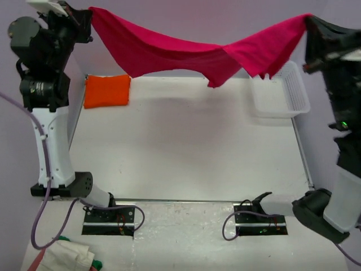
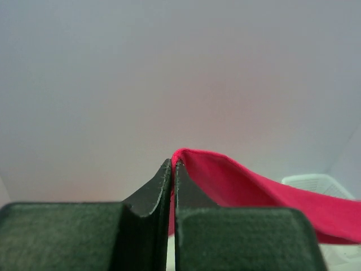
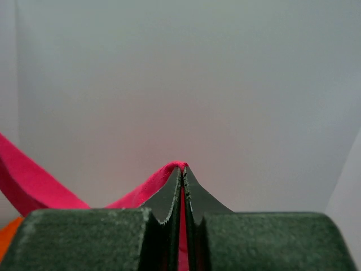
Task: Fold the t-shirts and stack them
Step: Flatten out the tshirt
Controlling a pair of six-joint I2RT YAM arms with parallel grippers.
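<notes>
The crimson-red t-shirt (image 1: 192, 51) hangs stretched in the air between both grippers, high above the far part of the table, sagging in the middle. My left gripper (image 1: 88, 22) is shut on its left end; the cloth (image 2: 237, 180) is pinched between the pads. My right gripper (image 1: 308, 23) is shut on its right end, with red cloth (image 3: 152, 183) in the jaws. The orange t-shirt (image 1: 107, 90) lies folded into a small rectangle at the far left of the table; a sliver of it shows in the right wrist view (image 3: 7, 237).
A white plastic basket (image 1: 280, 91) stands at the far right of the table, also seen in the left wrist view (image 2: 318, 183). The white table (image 1: 186, 152) lies below the shirt. A bundle of white cloth (image 1: 67, 255) lies near the left arm's base.
</notes>
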